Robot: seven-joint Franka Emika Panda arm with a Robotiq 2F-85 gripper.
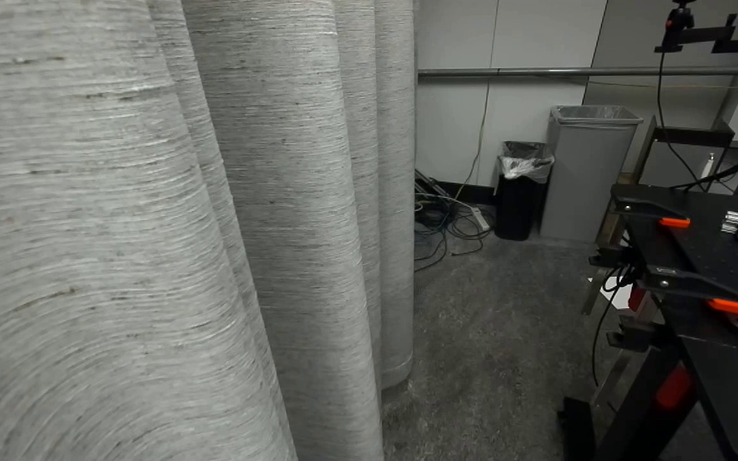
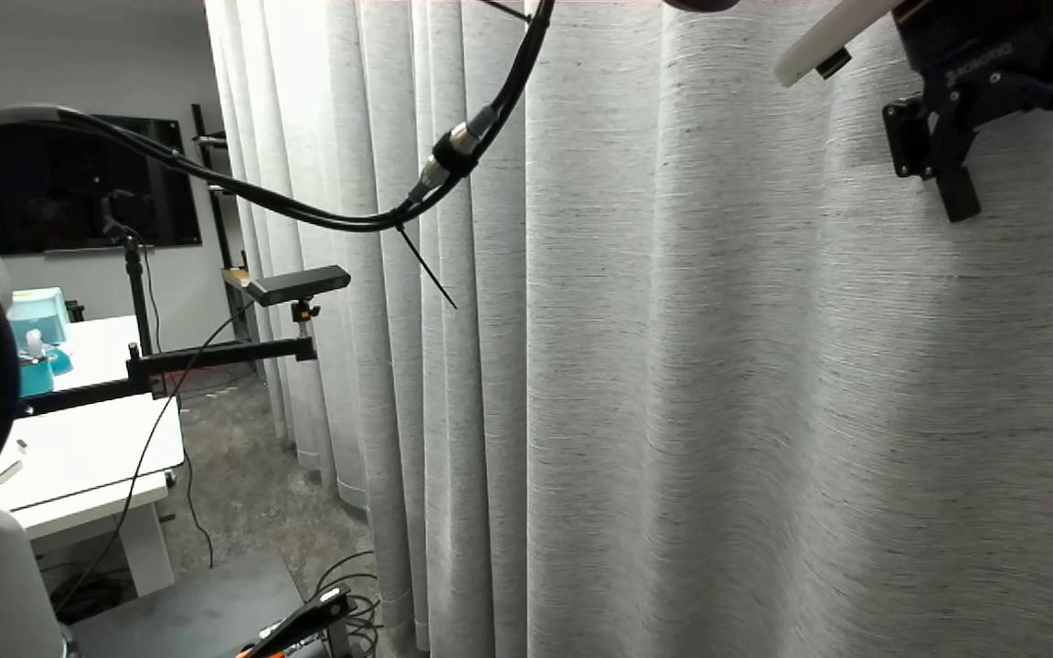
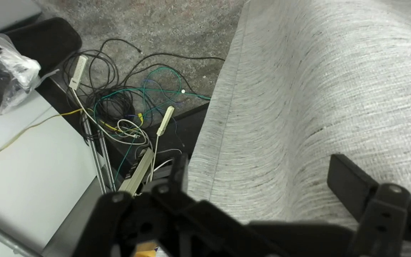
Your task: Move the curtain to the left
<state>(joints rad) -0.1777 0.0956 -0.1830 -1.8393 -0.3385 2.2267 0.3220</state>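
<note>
The curtain is a light grey drape with deep vertical folds. It hangs down the left half of an exterior view (image 1: 292, 224) and across the middle and right of an exterior view (image 2: 600, 384). In the wrist view the curtain (image 3: 248, 117) fills the right side, its hemmed edge running between the fingers. My gripper (image 2: 1031, 187) is at the top right, in front of the fabric. In the wrist view the gripper (image 3: 259, 167) has its fingers wide apart, one near the curtain's edge and one over a fold. I cannot tell whether either finger touches the fabric.
Tangled cables (image 3: 112, 103) and power strips lie on the floor beside the curtain's edge. A black bin (image 1: 515, 208) and a tall grey bin (image 1: 583, 179) stand by the wall. A black table (image 1: 728, 378) is at right. A camera (image 2: 298, 284) on an arm stands near the curtain.
</note>
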